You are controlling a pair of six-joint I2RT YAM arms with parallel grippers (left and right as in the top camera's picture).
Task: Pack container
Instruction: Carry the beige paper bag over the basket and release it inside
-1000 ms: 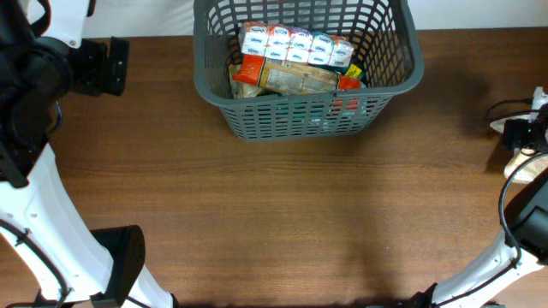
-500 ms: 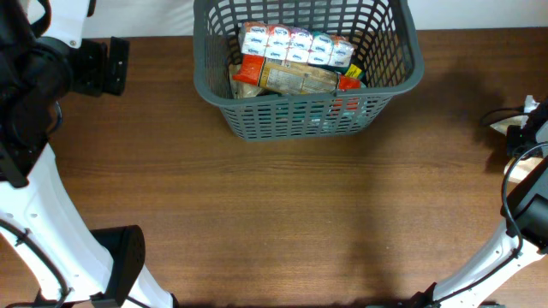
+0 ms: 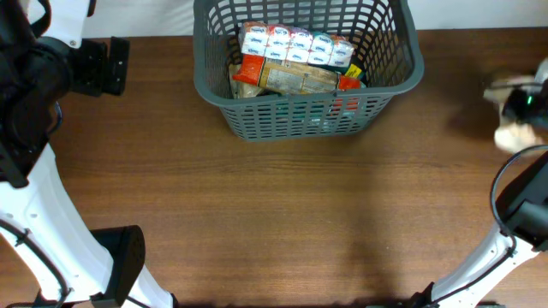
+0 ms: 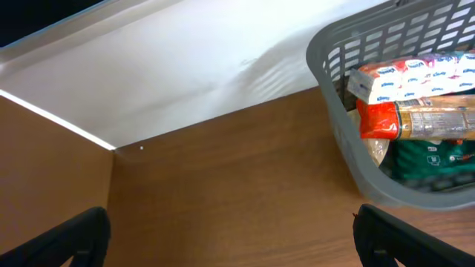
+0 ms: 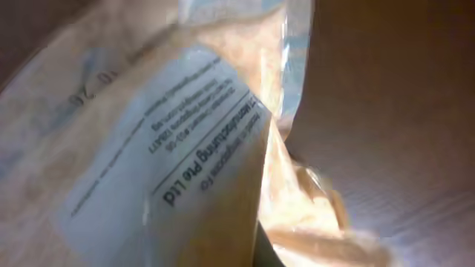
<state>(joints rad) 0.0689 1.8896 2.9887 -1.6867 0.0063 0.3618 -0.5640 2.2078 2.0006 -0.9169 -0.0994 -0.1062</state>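
The container (image 3: 300, 116), a dark grey slotted basket, stands at the back middle of the table and holds several packets. Its rim (image 4: 335, 141) also shows in the left wrist view. At the far right edge my right gripper (image 3: 522, 106) is shut on a pale clear-plastic packet (image 3: 512, 133), blurred by motion. That packet (image 5: 156, 148), with a white printed label, fills the right wrist view and hides most of the fingers. My left gripper (image 3: 122, 67) rests open at the back left, and nothing lies between its fingertips (image 4: 82, 233).
Inside the basket lie a row of white-and-blue tissue packs (image 3: 295, 43), a tan packet (image 3: 295, 79) and a red packet (image 3: 249, 68). A white wall (image 4: 163, 67) runs behind the table. Both arm bases stand at the front corners.
My right gripper has shut on the pale packet at the right edge and has moved it a little toward the back. The left arm and the basket have not moved.
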